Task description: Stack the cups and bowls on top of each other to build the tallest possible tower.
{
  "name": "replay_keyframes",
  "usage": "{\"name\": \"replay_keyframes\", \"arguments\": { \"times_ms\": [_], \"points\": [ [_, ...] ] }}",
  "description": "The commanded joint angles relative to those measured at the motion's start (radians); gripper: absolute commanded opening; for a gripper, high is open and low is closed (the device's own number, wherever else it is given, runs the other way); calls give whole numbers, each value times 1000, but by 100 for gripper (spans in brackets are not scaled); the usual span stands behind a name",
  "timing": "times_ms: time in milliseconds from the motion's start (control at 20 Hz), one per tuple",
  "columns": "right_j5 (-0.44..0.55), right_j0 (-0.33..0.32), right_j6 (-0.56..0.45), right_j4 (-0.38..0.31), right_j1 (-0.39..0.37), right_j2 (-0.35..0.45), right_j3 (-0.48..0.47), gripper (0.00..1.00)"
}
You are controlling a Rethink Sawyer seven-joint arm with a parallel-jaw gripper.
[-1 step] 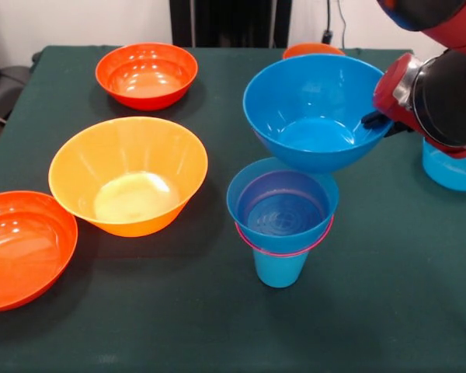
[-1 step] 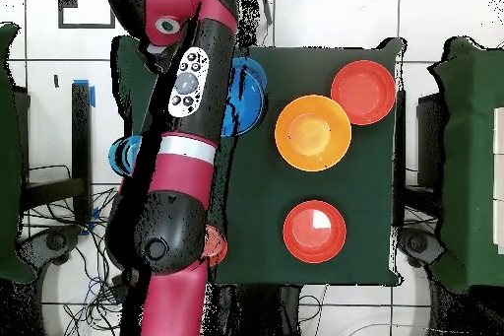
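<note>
Claw (image 1: 375,120) is pinched on the rim of the large blue bowl (image 1: 314,109), holding it up off the table (image 1: 179,326) and tilted. Just below the claw sits the tower (image 1: 282,214): light blue cup (image 1: 279,268), pink bowl rim, small blue bowl. Well away on the claw's far side: 1 yellow-orange bowl (image 1: 128,175) and 2 red-orange bowls (image 1: 146,74).
</note>
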Motion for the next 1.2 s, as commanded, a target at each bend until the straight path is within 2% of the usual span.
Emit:
{"name": "replay_keyframes", "arguments": {
  "times_ms": [50,650,1200],
  "points": [
    [-81,-24,-194,11,-9,-39,-59,0],
    [-121,-47,-224,42,1,-68,-65,0],
    [-143,-72,-238,144,-2,-176,-72,0]
  ]
}}
